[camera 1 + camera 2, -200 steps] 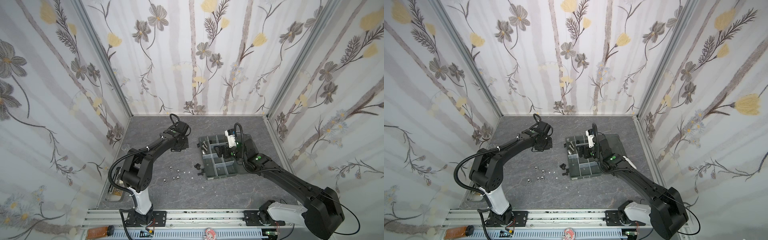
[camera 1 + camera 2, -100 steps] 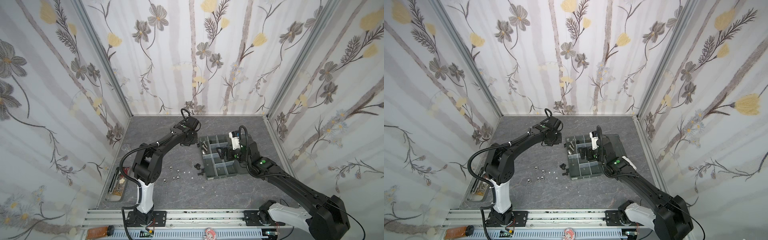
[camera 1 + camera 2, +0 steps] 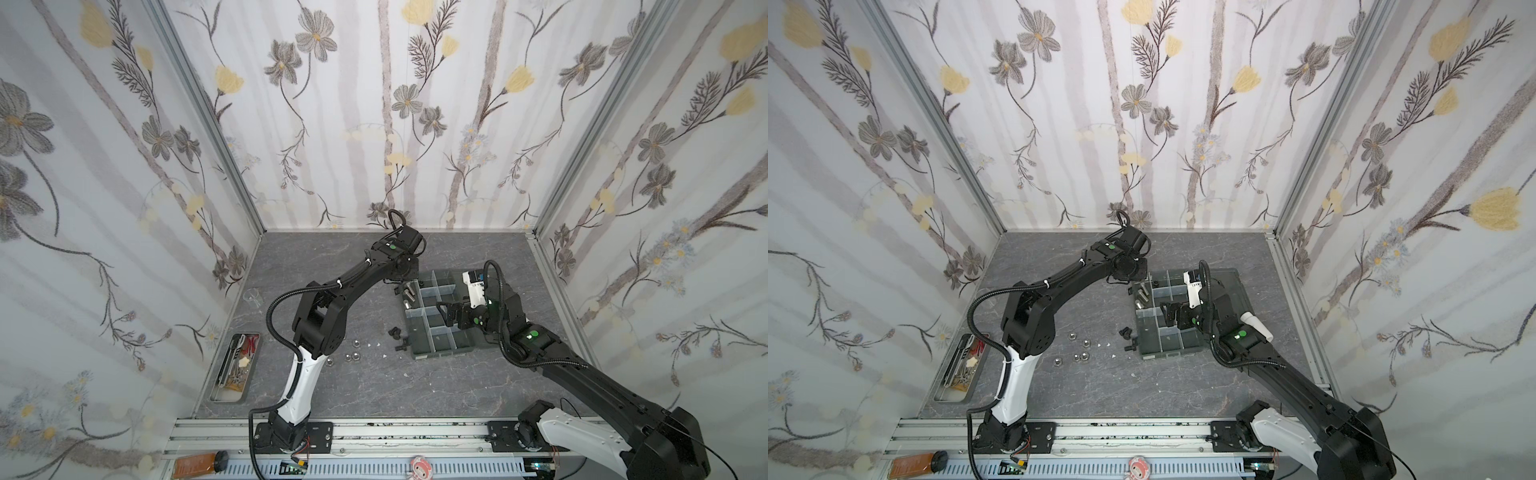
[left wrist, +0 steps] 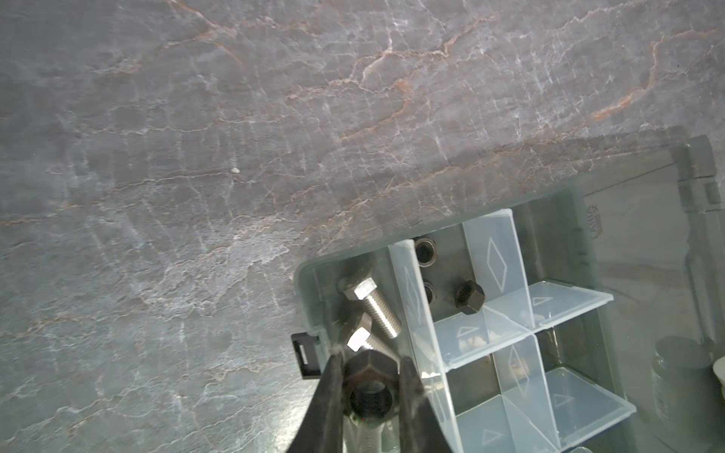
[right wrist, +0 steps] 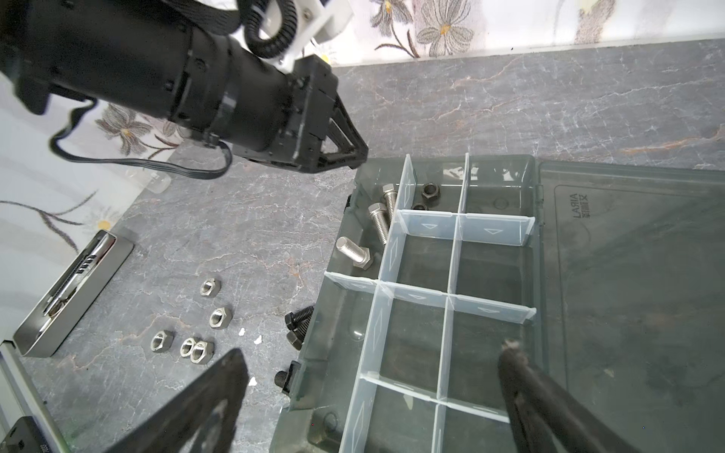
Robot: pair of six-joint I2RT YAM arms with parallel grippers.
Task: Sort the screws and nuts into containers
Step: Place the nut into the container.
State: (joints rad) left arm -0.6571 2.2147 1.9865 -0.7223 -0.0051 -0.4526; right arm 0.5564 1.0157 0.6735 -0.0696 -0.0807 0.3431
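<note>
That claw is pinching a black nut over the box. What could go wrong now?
The left gripper holds the black nut over the compartment of silver bolts; released here, it would probably land among them, not with the black nuts next door. The open right gripper hangs over the same box, so the arms might bump.

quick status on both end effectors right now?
left end effector: closed on a black nut
right end effector: open, empty
</note>
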